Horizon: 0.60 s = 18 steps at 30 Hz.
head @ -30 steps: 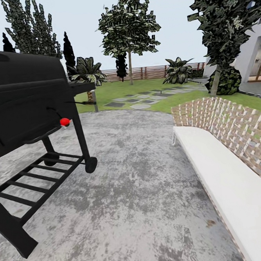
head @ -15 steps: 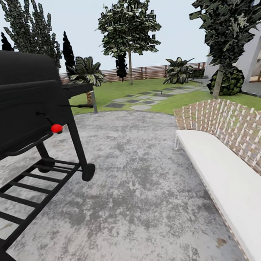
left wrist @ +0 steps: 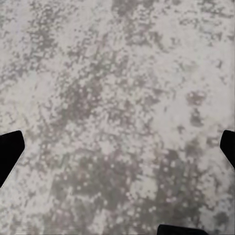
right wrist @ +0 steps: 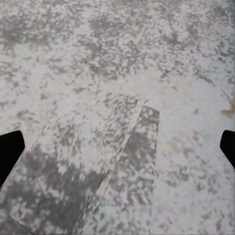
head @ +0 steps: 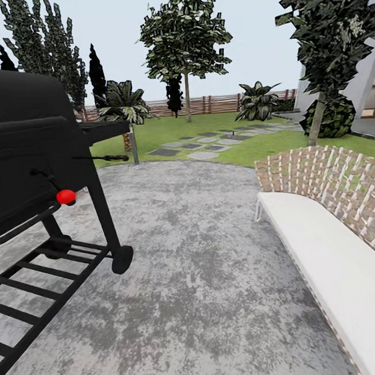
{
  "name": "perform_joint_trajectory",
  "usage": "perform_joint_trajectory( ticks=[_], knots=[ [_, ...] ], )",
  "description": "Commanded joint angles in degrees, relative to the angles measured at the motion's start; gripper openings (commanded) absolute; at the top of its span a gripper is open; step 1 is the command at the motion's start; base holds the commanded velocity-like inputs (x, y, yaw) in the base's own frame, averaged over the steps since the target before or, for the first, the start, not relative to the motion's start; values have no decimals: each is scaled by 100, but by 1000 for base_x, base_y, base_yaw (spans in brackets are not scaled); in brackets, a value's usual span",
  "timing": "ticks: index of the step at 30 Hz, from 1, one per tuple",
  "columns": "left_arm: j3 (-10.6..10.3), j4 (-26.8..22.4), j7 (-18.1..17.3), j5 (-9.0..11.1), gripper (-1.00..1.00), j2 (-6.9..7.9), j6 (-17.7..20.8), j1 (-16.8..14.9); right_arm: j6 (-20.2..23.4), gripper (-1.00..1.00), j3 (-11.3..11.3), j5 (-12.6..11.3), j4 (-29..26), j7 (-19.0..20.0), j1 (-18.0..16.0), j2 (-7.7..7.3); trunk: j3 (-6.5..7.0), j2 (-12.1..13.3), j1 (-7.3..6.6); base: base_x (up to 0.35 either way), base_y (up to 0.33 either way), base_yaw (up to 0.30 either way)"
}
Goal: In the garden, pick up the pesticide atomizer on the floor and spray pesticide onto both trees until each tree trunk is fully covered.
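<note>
The pesticide atomizer is out of view. Beyond the grey paved patch point(head: 205, 265) lies the green lawn point(head: 166, 128), closed off by a brown slatted fence point(head: 214, 103). Far out on the grass stands a tree with a straight bare trunk point(head: 187, 100) and dark foliage high up; from here I cannot tell its bark. My left gripper point(left wrist: 117, 152) hangs open over mottled grey paving, its dark fingertips point(left wrist: 9, 154) wide apart with nothing between them. My right gripper point(right wrist: 117, 149) is open over the same paving, fingertips point(right wrist: 9, 152) at the frame's sides.
A black wheeled barbecue grill point(head: 27, 160) with a red knob point(head: 66, 196) stands close at the left. A white bench point(head: 328, 255) with a woven back runs along the right. Stepping stones point(head: 201, 144) cross the lawn. A short palm point(head: 123, 102), a thin leaning stem point(head: 317, 122) and a white house point(head: 365, 80) lie beyond.
The whole head view has shifted: the camera has moved forward over the paving, so the grill slid left and lower and the bench drew nearer.
</note>
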Motion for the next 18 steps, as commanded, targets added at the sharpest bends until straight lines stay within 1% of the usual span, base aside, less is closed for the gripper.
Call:
perform_joint_trajectory(
  ticks=[1,5,7,11,18],
  knots=[
    [0,0,0,3,100,0,0,2,0,100,1,0,3,0,0,0,0,0,0,338,0,0],
    [6,1,0,8,100,0,0,0,0,100,-2,0,5,0,0,0,0,0,0,338,0,-4],
    [3,1,0,8,100,0,0,0,0,100,-5,0,5,0,0,0,0,0,0,338,0,-89],
    [0,1,0,9,100,0,0,3,0,100,-7,0,6,0,0,0,0,0,0,338,0,-240],
    [8,1,0,9,100,0,0,8,0,100,-8,0,6,0,0,0,0,0,0,338,0,-284]
  ],
)
